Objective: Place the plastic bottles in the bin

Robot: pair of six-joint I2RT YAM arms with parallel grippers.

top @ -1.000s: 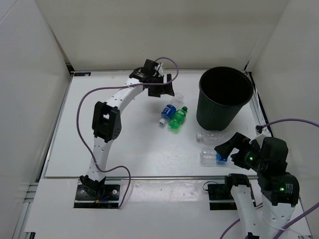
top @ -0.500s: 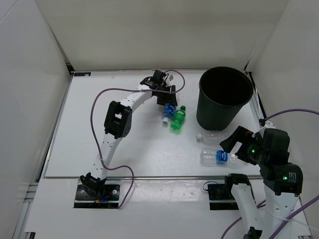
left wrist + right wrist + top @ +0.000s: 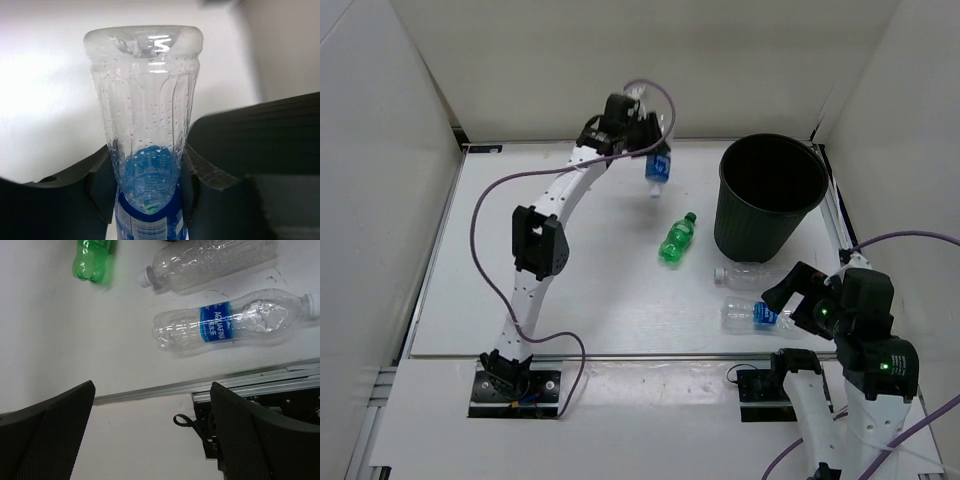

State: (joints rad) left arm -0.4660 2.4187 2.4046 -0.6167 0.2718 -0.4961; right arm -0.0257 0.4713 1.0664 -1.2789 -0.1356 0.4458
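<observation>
My left gripper [image 3: 648, 140] is shut on a clear bottle with a blue label [image 3: 658, 168], which hangs above the table's back, left of the black bin [image 3: 772, 195]. In the left wrist view that bottle [image 3: 147, 115] is pinched at its label between both jaws, and my left gripper [image 3: 147, 187] holds it base toward the camera. A green bottle [image 3: 677, 238] lies mid-table. A plain clear bottle [image 3: 745, 273] and a second blue-labelled one [image 3: 750, 315] lie in front of the bin. My right gripper [image 3: 788, 300] hovers open just right of them, with nothing in my right gripper [image 3: 155, 435].
White walls enclose the table on three sides. A metal rail [image 3: 200, 387] runs along the table's near edge, with the arm base and a cable loop [image 3: 182, 420] below it. The right wrist view also takes in the green bottle [image 3: 92, 257] and both clear bottles [image 3: 230, 322].
The left gripper came down on the blue-labelled bottle beside the green one, shut on it, and raised it toward the back. The right gripper shifted only slightly.
</observation>
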